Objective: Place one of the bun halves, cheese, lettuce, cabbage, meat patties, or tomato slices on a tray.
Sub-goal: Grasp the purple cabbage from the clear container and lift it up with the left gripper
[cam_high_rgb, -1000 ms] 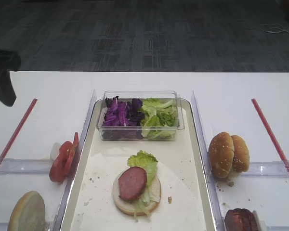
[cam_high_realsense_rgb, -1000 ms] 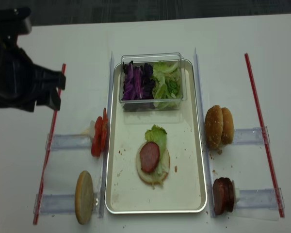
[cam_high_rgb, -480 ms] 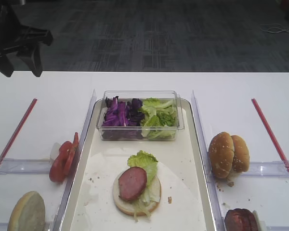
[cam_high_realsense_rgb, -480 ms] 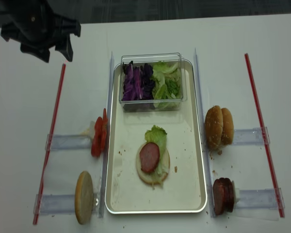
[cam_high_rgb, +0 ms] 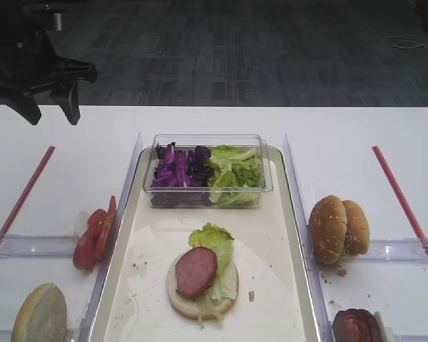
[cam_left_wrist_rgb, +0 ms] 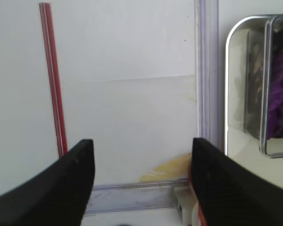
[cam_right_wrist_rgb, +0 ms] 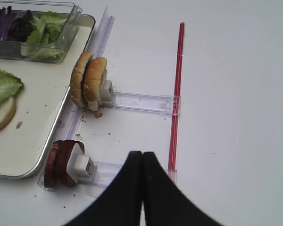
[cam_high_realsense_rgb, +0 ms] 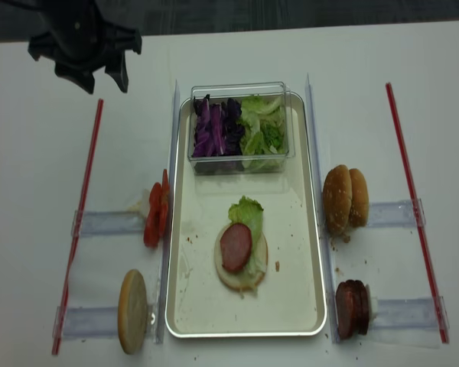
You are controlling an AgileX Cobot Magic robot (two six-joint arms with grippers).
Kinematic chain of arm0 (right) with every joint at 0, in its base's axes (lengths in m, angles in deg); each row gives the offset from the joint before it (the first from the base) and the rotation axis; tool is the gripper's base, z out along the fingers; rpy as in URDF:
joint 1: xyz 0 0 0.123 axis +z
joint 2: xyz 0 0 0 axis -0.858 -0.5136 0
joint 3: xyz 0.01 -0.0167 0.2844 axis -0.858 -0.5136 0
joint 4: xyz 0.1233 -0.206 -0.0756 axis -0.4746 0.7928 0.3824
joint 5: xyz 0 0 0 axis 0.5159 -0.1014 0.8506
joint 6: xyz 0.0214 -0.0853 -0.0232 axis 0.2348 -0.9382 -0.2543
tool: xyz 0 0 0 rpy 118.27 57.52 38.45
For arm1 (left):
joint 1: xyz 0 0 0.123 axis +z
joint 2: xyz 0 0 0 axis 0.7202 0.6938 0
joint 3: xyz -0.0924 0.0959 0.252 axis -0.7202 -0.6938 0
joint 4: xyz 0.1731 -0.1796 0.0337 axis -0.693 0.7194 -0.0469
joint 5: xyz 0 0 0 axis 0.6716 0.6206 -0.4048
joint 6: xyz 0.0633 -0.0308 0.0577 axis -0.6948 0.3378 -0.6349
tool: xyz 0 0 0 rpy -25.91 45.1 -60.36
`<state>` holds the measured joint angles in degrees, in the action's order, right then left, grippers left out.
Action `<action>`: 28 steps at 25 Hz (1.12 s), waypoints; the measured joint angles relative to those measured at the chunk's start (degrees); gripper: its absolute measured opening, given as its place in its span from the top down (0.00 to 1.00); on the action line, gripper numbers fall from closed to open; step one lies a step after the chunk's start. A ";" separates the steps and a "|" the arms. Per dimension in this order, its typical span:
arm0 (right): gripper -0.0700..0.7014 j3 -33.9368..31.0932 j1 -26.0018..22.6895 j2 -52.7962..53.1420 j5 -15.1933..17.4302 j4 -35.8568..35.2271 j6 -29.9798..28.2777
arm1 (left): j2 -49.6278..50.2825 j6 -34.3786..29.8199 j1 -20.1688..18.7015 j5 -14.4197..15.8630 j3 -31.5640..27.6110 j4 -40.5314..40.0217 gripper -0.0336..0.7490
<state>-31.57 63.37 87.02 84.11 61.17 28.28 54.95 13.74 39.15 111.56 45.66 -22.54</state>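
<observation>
The silver tray (cam_high_rgb: 271, 235) (cam_high_realsense_rgb: 298, 252) carries a bun half (cam_high_rgb: 200, 303) topped with lettuce (cam_high_rgb: 212, 239) and a meat patty (cam_high_rgb: 196, 271) (cam_high_realsense_rgb: 236, 246). A clear box holds purple cabbage (cam_high_rgb: 177, 171) and more lettuce (cam_high_rgb: 235, 174). Tomato slices (cam_high_rgb: 93, 235) and a bun half (cam_high_rgb: 39, 317) stand left of the tray. Two bun halves (cam_right_wrist_rgb: 88, 84) and meat patties (cam_right_wrist_rgb: 59, 162) stand on the right. My left gripper (cam_high_rgb: 53, 115) (cam_high_realsense_rgb: 105, 86) (cam_left_wrist_rgb: 141, 146) hangs open and empty above the far left of the table. My right gripper (cam_right_wrist_rgb: 142, 155) is shut, empty, near the patties. No cheese is clearly visible.
Clear plastic holders (cam_high_realsense_rgb: 107, 223) (cam_right_wrist_rgb: 137, 101) lie on both sides of the tray. Red strips (cam_high_realsense_rgb: 80, 214) (cam_right_wrist_rgb: 177, 94) run along the outer left and right. A pale yellow sliver (cam_left_wrist_rgb: 167, 169) lies by the left holder. Crumbs dot the tray.
My left gripper has swung from the table's left edge toward the far side and to the right, still open. Nothing else has moved.
</observation>
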 joint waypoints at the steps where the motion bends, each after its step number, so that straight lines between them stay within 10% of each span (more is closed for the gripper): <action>1: 0.60 0.00 0.00 0.00 0.00 0.00 0.00 | 0.24 0.00 0.00 0.00 0.00 0.00 0.42; 10: 0.60 0.00 -0.13 0.00 0.00 0.00 0.00 | 0.70 -0.42 -1.07 0.00 0.00 1.22 0.43; 28: 0.60 0.00 -0.13 0.00 0.00 0.00 0.00 | 8.96 1.99 -17.37 -4.33 7.10 4.27 0.43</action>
<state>-31.57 63.23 87.02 84.11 61.17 28.28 63.91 15.74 21.78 107.24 52.76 -18.27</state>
